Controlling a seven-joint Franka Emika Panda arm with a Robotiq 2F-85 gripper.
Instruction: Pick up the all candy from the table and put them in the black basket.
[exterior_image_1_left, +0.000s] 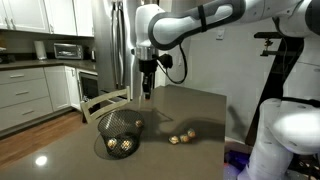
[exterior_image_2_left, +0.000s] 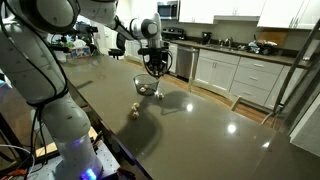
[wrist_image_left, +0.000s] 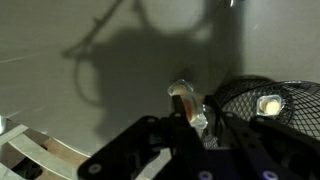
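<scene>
We judge the step in hand to be carry-and-drop. The tool (wrist_image_left: 190, 118) stands narrow, seemingly pinched on one gold-foil candy (wrist_image_left: 182, 97), so we should hold that grip firm, travel toward 3 o'clock in the wrist view until squarely above the black wire-mesh basket (wrist_image_left: 250, 90), come low over its rim, and only then release. In an exterior view that basket sits on the desk (exterior_image_1_left: 205, 105) at 7 o'clock of the raised tool, with the loose candies (exterior_image_1_left: 180, 139) at 5 o'clock, well apart.
</scene>
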